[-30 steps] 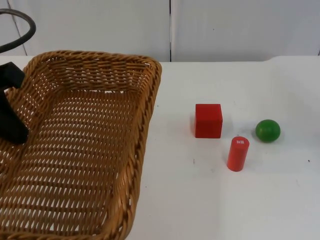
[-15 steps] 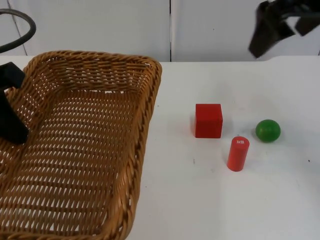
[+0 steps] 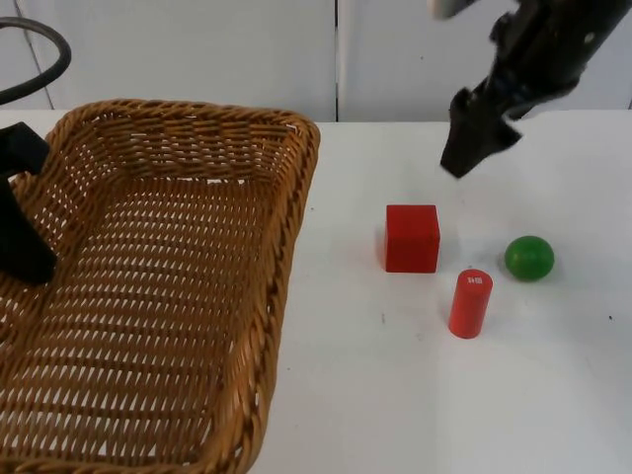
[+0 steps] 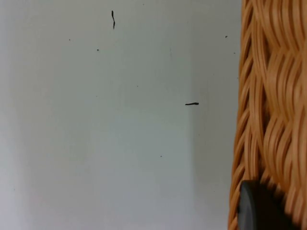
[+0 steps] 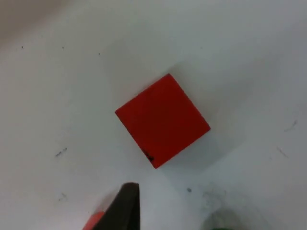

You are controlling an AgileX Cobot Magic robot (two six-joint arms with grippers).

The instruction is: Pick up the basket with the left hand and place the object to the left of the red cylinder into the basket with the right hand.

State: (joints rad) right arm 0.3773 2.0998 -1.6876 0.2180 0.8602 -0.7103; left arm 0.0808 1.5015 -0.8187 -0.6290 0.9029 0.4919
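Observation:
The woven wicker basket [image 3: 168,296] fills the left side of the top view, held off the table. My left gripper [image 3: 20,232] is shut on its left rim; in the left wrist view a black fingertip [image 4: 254,211] presses against the rim [image 4: 268,96]. A red cube [image 3: 412,238] lies just up and left of the upright red cylinder [image 3: 470,303]. My right gripper [image 3: 482,146] hangs open above and behind the cube, touching nothing. The right wrist view looks down on the cube [image 5: 162,120], with one fingertip [image 5: 128,206] in front of it.
A green ball [image 3: 528,258] sits to the right of the cylinder, close to it. The grey partition wall [image 3: 395,59] closes off the back of the white table [image 3: 395,395]. Bare table surface lies in front of the objects.
The right arm has come in from the upper right and dropped down and left toward the red cube. The basket, the left gripper and the objects stay where they were.

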